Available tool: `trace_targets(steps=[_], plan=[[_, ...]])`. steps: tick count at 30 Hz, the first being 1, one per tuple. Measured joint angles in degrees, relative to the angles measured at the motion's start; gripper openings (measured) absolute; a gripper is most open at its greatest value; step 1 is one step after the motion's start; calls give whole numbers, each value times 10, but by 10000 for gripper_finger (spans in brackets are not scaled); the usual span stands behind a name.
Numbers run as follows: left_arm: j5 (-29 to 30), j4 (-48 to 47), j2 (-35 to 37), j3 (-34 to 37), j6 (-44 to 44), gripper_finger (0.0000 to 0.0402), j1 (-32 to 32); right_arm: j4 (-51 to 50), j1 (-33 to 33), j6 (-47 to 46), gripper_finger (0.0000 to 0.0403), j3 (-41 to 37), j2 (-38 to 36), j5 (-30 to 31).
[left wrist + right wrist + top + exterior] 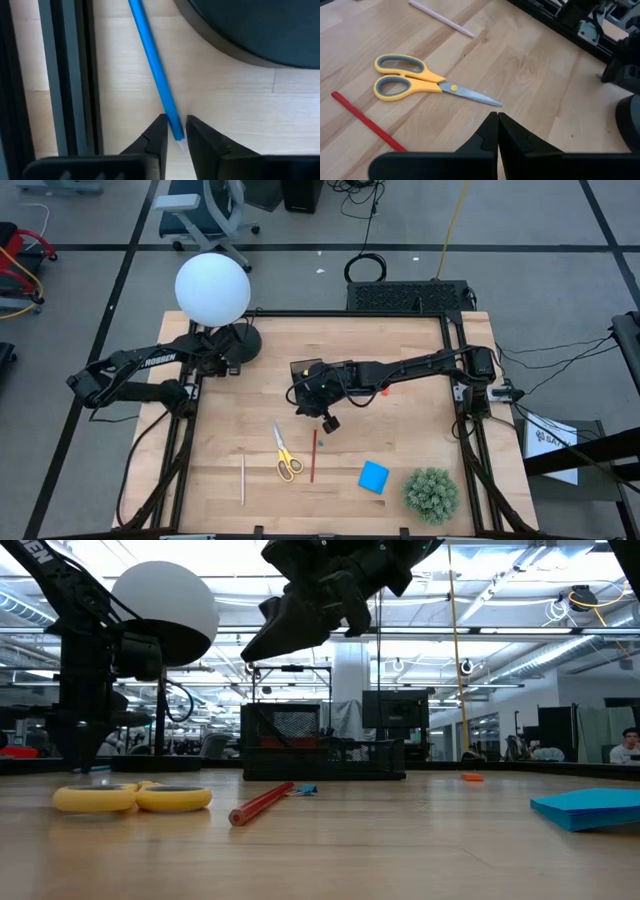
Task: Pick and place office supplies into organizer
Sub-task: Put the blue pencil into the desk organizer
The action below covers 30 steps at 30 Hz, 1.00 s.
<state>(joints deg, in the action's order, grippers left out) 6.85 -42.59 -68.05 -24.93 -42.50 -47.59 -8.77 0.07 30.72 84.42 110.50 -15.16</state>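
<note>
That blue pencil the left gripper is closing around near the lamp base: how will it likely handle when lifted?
The blue pencil looks thin, straight and stiff, so it probably won't flop. The left gripper straddles it near the tip, far off centre, so it may droop or pivot. Its smooth round shaft could slip, or roll toward the lamp base if dropped.

Bright even light, soft shadows, sharp
</note>
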Motion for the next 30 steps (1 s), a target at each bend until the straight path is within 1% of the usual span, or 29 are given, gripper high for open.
trace_targets(steps=[3, 9, 13, 30], plan=[[0, 0, 0, 0, 0, 56, 0, 4, 3, 2, 0, 0, 0, 0], [-6, -1, 0, 0, 2, 56, 5, 4, 5, 6, 0, 0, 0, 0], [-6, -3, -1, 0, -6, 55, 19, 4, 5, 6, 0, 0, 0, 0], [3, -13, -1, 2, -98, 55, 106, 4, 5, 5, 0, 0, 0, 0]])
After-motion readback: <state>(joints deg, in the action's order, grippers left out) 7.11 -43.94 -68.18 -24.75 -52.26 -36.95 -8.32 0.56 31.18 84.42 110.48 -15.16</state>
